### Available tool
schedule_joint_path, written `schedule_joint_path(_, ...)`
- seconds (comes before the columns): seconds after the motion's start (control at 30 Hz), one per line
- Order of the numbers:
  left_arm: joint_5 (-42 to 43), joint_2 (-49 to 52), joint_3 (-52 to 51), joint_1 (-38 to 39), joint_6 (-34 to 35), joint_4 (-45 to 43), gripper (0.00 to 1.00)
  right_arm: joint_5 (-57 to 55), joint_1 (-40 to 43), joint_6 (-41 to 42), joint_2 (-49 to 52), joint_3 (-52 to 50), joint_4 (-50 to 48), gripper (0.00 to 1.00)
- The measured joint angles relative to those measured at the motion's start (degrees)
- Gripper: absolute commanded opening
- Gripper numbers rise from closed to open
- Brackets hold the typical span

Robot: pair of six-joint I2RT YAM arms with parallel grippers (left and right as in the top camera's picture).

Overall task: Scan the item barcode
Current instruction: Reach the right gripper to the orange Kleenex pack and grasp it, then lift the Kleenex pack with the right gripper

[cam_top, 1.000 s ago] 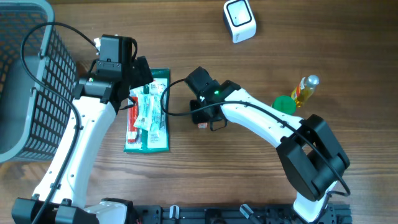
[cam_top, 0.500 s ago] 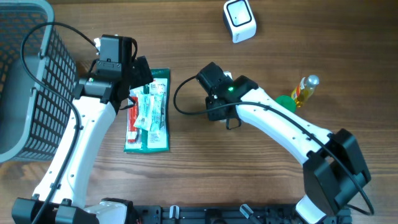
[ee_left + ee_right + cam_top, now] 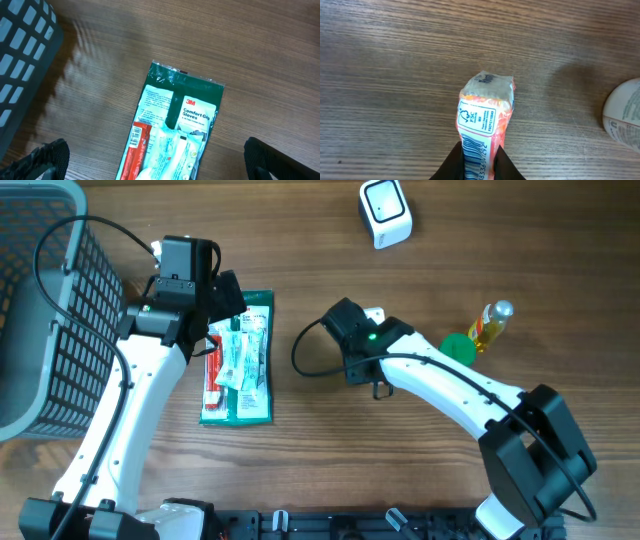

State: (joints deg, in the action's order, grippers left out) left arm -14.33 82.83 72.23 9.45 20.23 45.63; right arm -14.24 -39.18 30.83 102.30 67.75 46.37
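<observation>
Jaws of R gripper (image 3: pixel 479 169) pinch packet (image 3: pixel 485 112) by its tail; L gripper (image 3: pixel 160 162) gapes. Barcode (image 3: pixel 475 150) sits partly between R tips, so I fear scanner (image 3: pixel 385 212) misreads, or it slips.

The flat dark-green plastic package (image 3: pixel 195 107) at the centre of the left wrist view reads "3M Comfort Grip Gloves". The small orange-and-white wrapped pack (image 3: pixel 484 117), lower centre of the right wrist view, bears an FSC mark above a barcode whose digits are unreadable.

The packet (image 3: pixel 485 117) is orange and white, the glove pack (image 3: pixel 172 117) green.
</observation>
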Motion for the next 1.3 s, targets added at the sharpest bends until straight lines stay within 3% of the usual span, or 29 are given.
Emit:
schedule_joint_path(0.1,0.00,0.00,0.00,0.00,0.00,0.00,1.00,-0.04,0.00,0.00,0.00,-0.13,-0.59,0.20)
schedule_joint_path(0.13,0.00,0.00,0.00,0.00,0.00,0.00,1.00,-0.02,0.00,0.02,0.00,-0.13,-0.68,0.26)
schedule_joint_path(0.17,0.00,0.00,0.00,0.00,0.00,0.00,1.00,0.00,0.00,0.02,0.00,-0.13,-0.87,0.41)
schedule_joint_path(0.23,0.00,0.00,0.00,0.00,0.00,0.00,1.00,0.09,0.00,0.37,0.00,-0.13,-1.46,0.50)
schedule_joint_path(0.53,0.00,0.00,0.00,0.00,0.00,0.00,1.00,8.74,0.00,0.63,0.00,-0.13,-6.38,0.48)
schedule_joint_path(0.7,0.00,0.00,0.00,0.00,0.00,0.00,1.00,10.60,0.33,0.66,0.00,-0.13,-6.47,0.35)
schedule_joint_path(0.9,0.00,0.00,0.00,0.00,0.00,0.00,1.00,20.70,12.55,-0.48,0.00,-0.13,-6.49,0.26)
schedule_joint_path(1.13,0.00,0.00,0.00,0.00,0.00,0.00,1.00,24.72,12.50,-0.66,0.00,-0.68,-6.34,0.27)
schedule_joint_path(1.3,0.00,0.00,0.00,0.00,0.00,0.00,1.00,27.39,12.50,-0.66,0.00,-7.52,-15.32,0.27)
